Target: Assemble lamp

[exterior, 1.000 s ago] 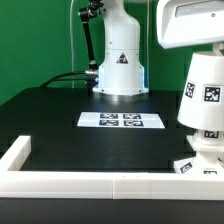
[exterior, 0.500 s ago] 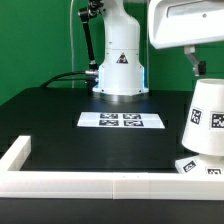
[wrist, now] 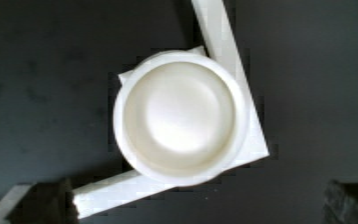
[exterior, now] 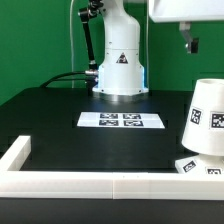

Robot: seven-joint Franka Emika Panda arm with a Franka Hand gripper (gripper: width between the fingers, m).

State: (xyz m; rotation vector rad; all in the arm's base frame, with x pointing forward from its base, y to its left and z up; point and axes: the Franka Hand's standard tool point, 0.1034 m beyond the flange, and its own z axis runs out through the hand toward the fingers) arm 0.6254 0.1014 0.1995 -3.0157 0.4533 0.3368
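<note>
The white cone-shaped lamp shade stands upright on the low lamp base at the exterior view's right, near the front rail. Both carry small black-and-white tags. The bulb is hidden. My gripper hangs well above the shade at the top right, clear of it. In the wrist view I look straight down on the shade's open white top. My gripper is open and empty, with dark fingers far apart at either side.
The marker board lies at the middle of the black table. The arm's white pedestal stands behind it. A white rail borders the front and left, and its corner shows beside the shade in the wrist view.
The shade came down onto the base. My gripper let go of it and rose straight up, almost out of the exterior view. The shade stays standing.
</note>
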